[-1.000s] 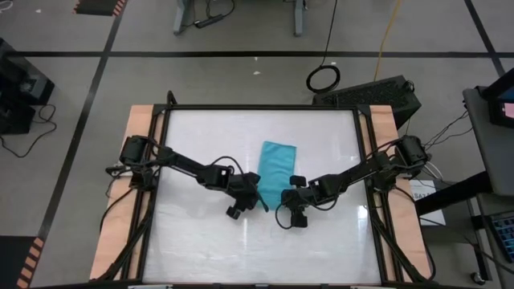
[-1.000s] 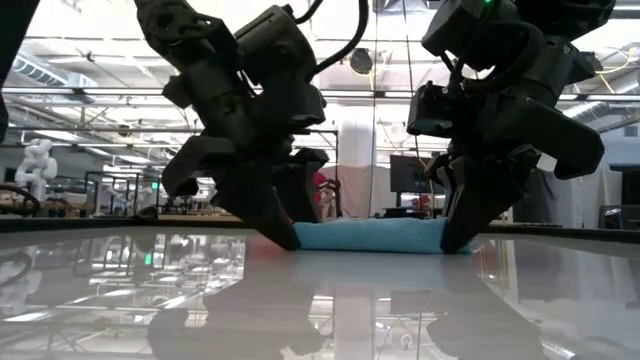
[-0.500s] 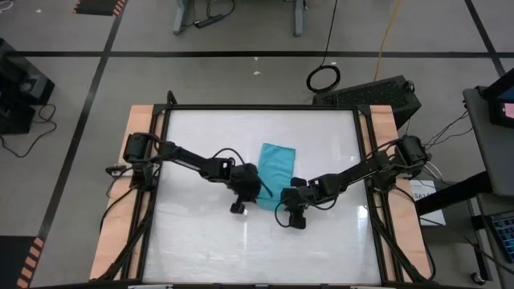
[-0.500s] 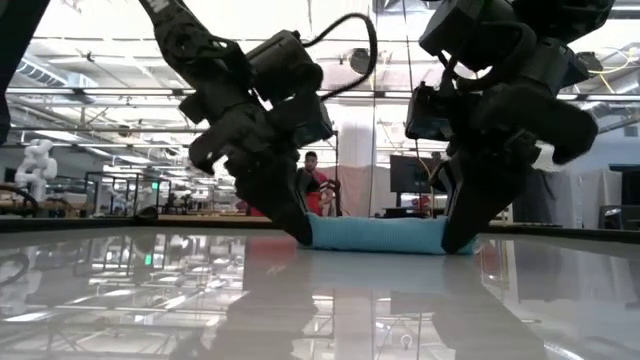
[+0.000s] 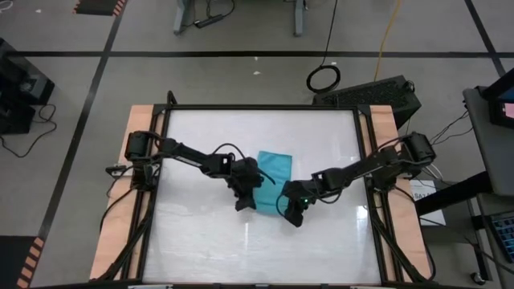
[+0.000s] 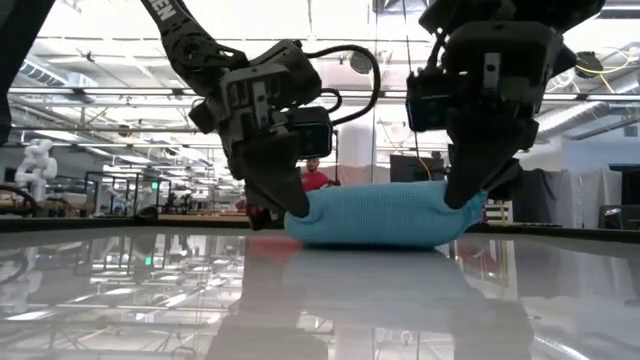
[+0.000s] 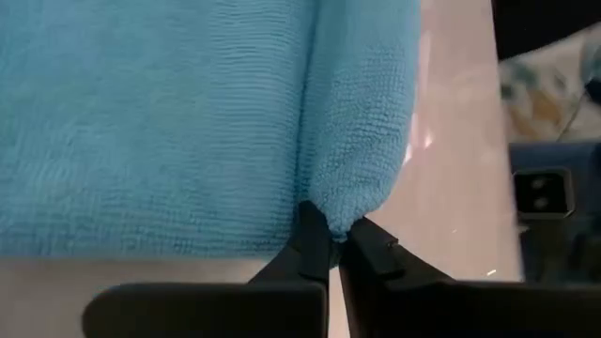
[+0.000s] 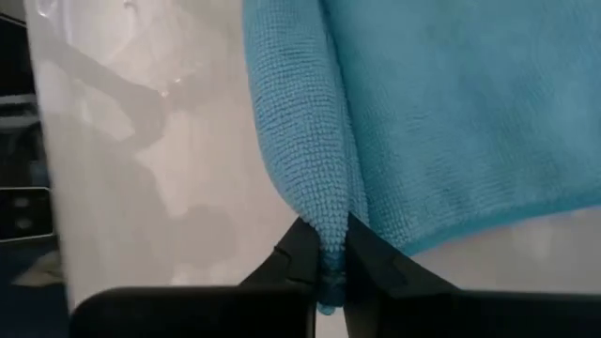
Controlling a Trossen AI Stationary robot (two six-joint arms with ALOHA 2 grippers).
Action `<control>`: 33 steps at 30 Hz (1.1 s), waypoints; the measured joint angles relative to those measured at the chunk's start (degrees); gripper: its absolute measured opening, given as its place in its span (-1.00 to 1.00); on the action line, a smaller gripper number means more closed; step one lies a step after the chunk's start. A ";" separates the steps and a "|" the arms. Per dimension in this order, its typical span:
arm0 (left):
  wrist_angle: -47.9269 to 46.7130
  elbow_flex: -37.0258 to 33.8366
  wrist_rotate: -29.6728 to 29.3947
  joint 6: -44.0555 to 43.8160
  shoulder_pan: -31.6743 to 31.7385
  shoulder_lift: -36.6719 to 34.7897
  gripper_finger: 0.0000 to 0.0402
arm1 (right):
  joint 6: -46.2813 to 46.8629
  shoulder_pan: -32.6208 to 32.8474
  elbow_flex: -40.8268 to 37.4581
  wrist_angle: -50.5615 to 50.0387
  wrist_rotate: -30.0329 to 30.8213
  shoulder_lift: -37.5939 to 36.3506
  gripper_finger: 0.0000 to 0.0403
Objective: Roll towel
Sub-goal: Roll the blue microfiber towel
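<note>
High view: I am pinching the towel (image 5: 269, 181) near the middle of the table (image 5: 201, 241), my left gripper (image 5: 247, 195) and right gripper (image 5: 287, 210) each squeezing 1 near corner. I am holding that edge up, curled over the flat part.

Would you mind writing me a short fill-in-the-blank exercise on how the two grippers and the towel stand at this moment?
1. The left gripper is ____ on a corner of the towel.
2. The right gripper pinches the towel's other near ____.
3. The towel's colour is ____.
4. In the low view, the towel's near edge is raised off the ____, whose glossy top mirrors the room.

Missing words: shut; corner; turquoise-blue; table
</note>
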 joint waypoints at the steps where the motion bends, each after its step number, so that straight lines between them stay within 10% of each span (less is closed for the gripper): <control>1: 0.34 0.00 0.24 -1.95 0.05 0.00 -0.96 | 0.82 -0.46 0.00 -0.01 -1.31 0.13 -0.93; 15: -2.40 0.02 -0.24 -12.50 -0.42 -0.09 -0.96 | 5.12 -6.40 0.15 0.53 -10.85 3.98 -0.88; 23: -4.67 -0.22 -0.81 -15.29 -0.46 -0.09 -0.96 | 2.40 -6.61 -0.07 -1.47 -11.65 4.08 -0.42; 33: -4.06 -0.24 -1.21 -17.11 -0.44 -0.11 -0.96 | -12.80 -0.59 0.02 -4.75 -0.52 -2.46 -0.03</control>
